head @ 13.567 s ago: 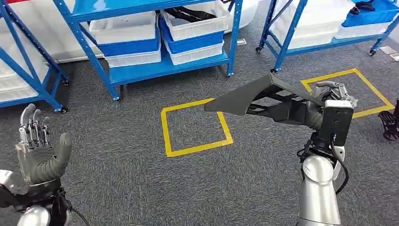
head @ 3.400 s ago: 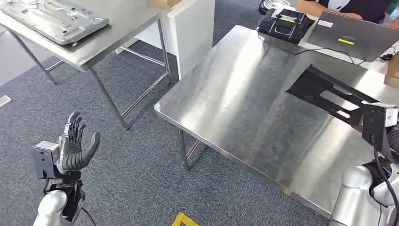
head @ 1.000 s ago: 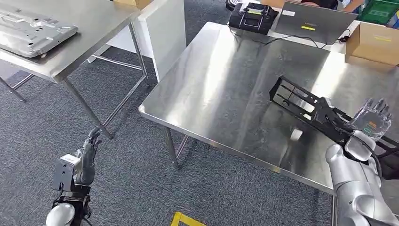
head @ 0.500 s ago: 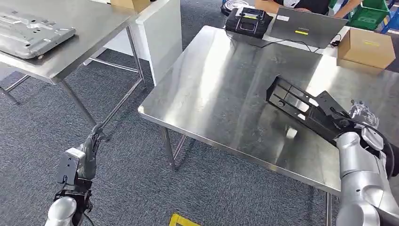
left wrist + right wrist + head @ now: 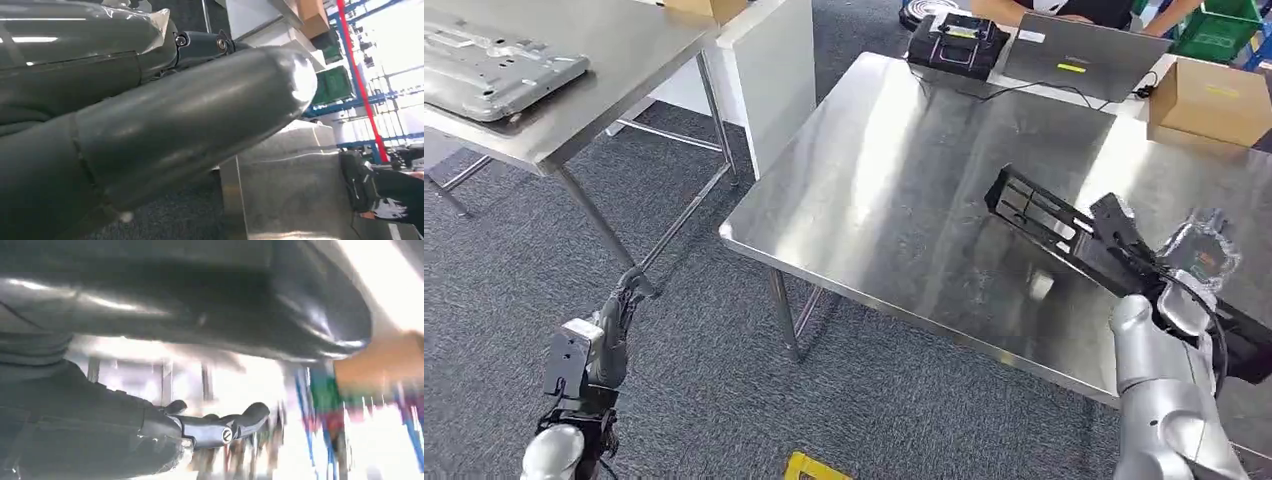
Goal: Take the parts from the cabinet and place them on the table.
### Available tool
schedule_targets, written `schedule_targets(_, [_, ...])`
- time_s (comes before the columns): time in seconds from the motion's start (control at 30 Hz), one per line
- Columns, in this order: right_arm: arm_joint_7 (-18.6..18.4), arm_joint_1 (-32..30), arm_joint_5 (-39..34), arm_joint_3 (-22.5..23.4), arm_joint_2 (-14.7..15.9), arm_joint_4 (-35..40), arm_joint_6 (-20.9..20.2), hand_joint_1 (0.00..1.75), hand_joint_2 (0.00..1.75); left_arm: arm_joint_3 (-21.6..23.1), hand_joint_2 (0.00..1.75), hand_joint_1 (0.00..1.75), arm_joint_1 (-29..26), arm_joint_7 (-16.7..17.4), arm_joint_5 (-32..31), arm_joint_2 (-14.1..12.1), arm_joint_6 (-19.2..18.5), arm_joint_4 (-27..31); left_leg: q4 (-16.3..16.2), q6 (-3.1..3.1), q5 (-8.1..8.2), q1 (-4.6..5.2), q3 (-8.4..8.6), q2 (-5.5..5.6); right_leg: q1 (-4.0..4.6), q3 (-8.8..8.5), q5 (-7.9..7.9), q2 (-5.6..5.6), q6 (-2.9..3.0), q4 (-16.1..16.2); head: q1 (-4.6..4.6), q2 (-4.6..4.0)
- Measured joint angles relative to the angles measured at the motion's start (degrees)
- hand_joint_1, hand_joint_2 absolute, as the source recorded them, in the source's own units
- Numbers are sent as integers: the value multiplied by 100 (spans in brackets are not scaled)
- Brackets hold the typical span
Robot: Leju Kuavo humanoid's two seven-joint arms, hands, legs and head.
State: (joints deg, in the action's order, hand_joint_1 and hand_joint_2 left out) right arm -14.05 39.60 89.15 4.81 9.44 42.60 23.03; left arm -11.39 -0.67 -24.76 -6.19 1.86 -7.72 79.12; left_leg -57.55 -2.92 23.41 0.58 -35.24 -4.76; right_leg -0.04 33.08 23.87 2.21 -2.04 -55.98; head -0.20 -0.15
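Note:
A long black frame part (image 5: 1044, 222) lies on the steel table (image 5: 874, 200), running from the table's middle toward its near right edge. My right hand (image 5: 1199, 255) hovers just beside the part's near half with its fingers spread and nothing gripped. The right wrist view is blurred; the thumb (image 5: 200, 305) and fingers (image 5: 220, 427) stand apart there with nothing between them. My left hand (image 5: 614, 322) hangs low over the carpet at the left, fingers straight and empty. Its thumb (image 5: 175, 115) looms large in the left wrist view.
A second steel table (image 5: 624, 60) at the left carries a grey metal plate (image 5: 494, 65). At the far edge of my table are a black device (image 5: 954, 40), a laptop (image 5: 1079, 50) and a cardboard box (image 5: 1214, 100). A person (image 5: 1074, 8) sits behind them.
Earlier my right hand carried the part beside the blue shelves; now the part lies on the table and the hand is spread beside it. My left hand has turned sideways.

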Motion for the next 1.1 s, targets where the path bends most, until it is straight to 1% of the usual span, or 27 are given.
schedule_targets(0.03, [0,-93,40,18,-11,303,95,0,0,0,0,0,-8,-4,0,7,2,0,0,5,-4,-2,-15,9,2,11,0,10,0,-1,0,0])
schedule_targets(0.1, [9,-208,77,46,-35,790,101,0,0,2,0,0,-10,-13,0,20,11,0,0,6,-3,-2,-27,14,3,22,1,11,0,-2,0,0])
schedule_targets(0.23, [26,-390,86,105,-75,1312,143,0,0,2,0,0,-7,-17,0,41,15,0,0,7,0,2,-54,8,2,51,2,8,0,-2,0,0])
schedule_targets(0.27, [26,-415,85,109,-77,1382,257,0,0,4,0,0,-7,-17,0,44,17,0,0,7,0,5,-61,9,2,60,2,9,-1,-1,0,0])
schedule_targets(0.37, [26,-439,85,125,-55,1657,819,0,0,18,0,0,15,-44,2,46,20,-7,0,7,0,10,-68,10,1,71,2,10,-1,-1,0,0])
schedule_targets(0.43, [76,-407,62,181,41,1973,995,0,0,70,0,0,93,-70,28,44,63,-61,0,6,-1,12,-72,20,0,70,2,15,-1,-1,2,0])
schedule_targets(0.6, [271,-165,16,369,268,2428,993,0,0,216,0,0,267,-138,87,24,177,-238,0,4,1,15,-75,16,-1,70,1,12,-3,0,0,0])
schedule_targets(1.0, [352,-35,-24,453,382,2629,993,0,0,339,0,0,379,-177,155,-13,225,-439,0,4,1,16,-76,17,-1,72,1,13,-3,-1,0,0])
schedule_targets(1.07, [481,-24,-333,448,389,2631,1028,0,0,378,0,0,381,-214,208,-20,262,-468,0,4,1,15,-76,17,0,71,1,13,-3,-1,0,0])
schedule_targets(1.1, [654,-48,-720,444,376,2638,1105,0,0,396,0,0,374,-247,225,-22,321,-472,0,4,1,15,-77,17,0,72,2,13,-3,-1,2,0])
